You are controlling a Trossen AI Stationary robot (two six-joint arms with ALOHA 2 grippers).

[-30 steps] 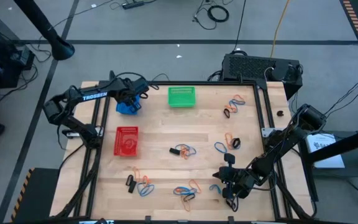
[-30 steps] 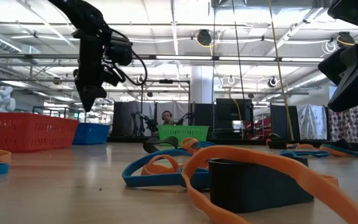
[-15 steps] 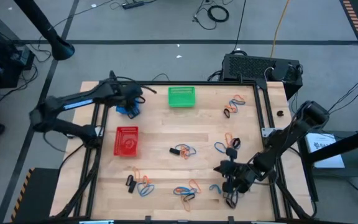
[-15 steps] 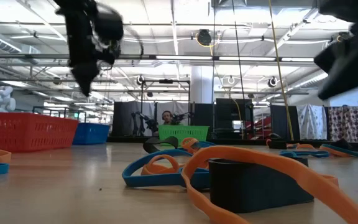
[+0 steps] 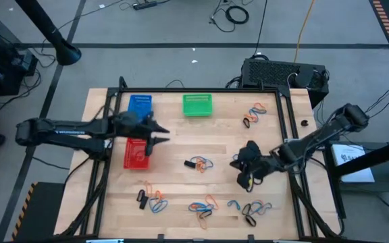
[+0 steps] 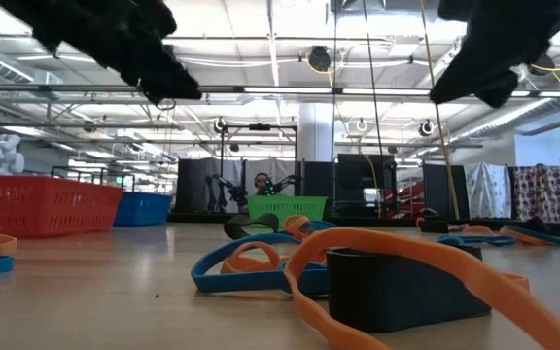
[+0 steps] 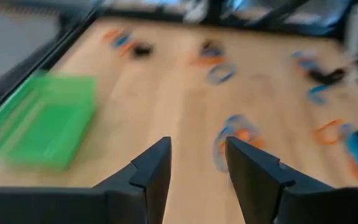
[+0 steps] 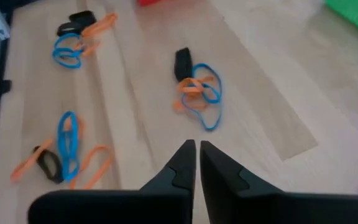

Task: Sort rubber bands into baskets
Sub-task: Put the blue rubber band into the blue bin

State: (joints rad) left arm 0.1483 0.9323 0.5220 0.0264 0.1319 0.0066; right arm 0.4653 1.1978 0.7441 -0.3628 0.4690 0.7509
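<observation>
Three baskets stand on the left half of the table: blue (image 5: 140,105) at the far left, green (image 5: 198,104) beside it, red (image 5: 136,155) nearer. Rubber bands in blue, orange and black lie in small heaps at mid-table (image 5: 200,163), near left (image 5: 152,200), near middle (image 5: 202,206), near right (image 5: 254,209) and far right (image 5: 254,116). My left gripper (image 5: 159,135) hovers open over the red basket's far right corner, nothing between its fingers (image 7: 197,168). My right gripper (image 5: 243,178) hangs above the table right of centre, shut, with no band showing between its fingers (image 8: 196,152).
A black box (image 5: 282,73) sits beyond the far right corner. Black frame rails run along the table's left (image 5: 103,162) and right (image 5: 290,162) sides. Bare wood lies between the green basket and the mid-table heap (image 5: 201,135).
My left gripper has swung from above the blue basket toward the near edge and the right, and has tipped up from pointing down to nearly level. My right gripper has risen from the near right heap and gone toward the far edge.
</observation>
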